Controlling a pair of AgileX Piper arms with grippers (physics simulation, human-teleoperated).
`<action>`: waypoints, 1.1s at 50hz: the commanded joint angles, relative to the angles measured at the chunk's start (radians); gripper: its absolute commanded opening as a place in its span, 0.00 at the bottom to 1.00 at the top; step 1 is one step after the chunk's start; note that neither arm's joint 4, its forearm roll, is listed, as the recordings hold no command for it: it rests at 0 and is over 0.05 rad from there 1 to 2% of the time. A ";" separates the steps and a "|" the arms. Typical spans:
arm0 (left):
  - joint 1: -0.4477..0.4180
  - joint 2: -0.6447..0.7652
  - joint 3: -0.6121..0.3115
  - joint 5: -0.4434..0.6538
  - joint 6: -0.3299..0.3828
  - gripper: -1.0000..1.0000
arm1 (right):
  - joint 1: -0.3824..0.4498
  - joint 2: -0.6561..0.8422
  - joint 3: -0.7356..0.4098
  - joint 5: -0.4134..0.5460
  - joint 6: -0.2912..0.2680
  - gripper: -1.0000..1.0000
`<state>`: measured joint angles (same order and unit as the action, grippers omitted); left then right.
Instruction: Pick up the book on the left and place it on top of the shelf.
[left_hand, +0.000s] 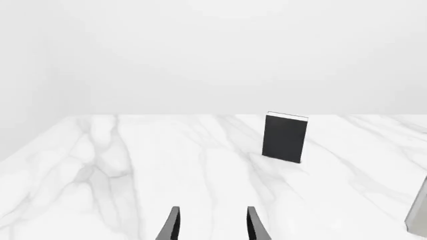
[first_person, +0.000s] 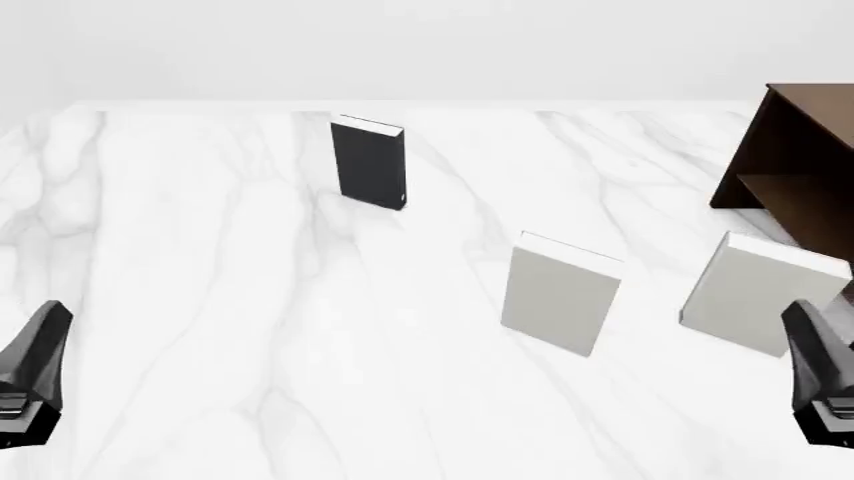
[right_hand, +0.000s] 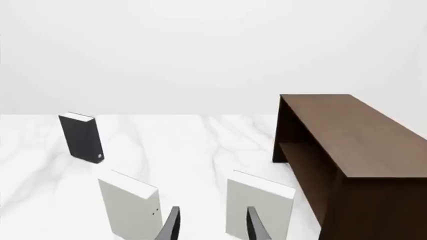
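Dark book (first_person: 368, 162): upright, cover unlettered. Shelf (first_person: 795, 160): cropped at frame edge. Left gripper (left_hand: 213, 224), right gripper (right_hand: 213, 224): fingers parted, holding nothing; tips only.

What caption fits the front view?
Dark book stands far left, two pale books nearer, shelf at right.

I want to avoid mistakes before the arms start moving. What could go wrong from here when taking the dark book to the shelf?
1. The dark book stands upright on the table; a push from the left tool could tip it over.
2. Two light grey books stand between it and the shelf; a low carry might knock them.
3. The shelf sits far right, so the left arm's reach may be short.
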<state>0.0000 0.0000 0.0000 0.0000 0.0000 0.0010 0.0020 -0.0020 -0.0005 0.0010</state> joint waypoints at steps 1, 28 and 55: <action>0.000 0.000 0.000 0.000 0.000 1.00 | 0.003 0.007 -0.005 -0.001 0.008 1.00; 0.000 0.000 0.000 0.000 0.000 1.00 | 0.158 0.093 -0.257 0.121 0.030 1.00; 0.000 0.000 0.000 0.000 0.000 1.00 | 0.358 0.632 -0.832 0.217 -0.118 1.00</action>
<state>0.0000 0.0000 0.0000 0.0000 0.0000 0.2915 0.4495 -0.6446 0.1741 -0.0674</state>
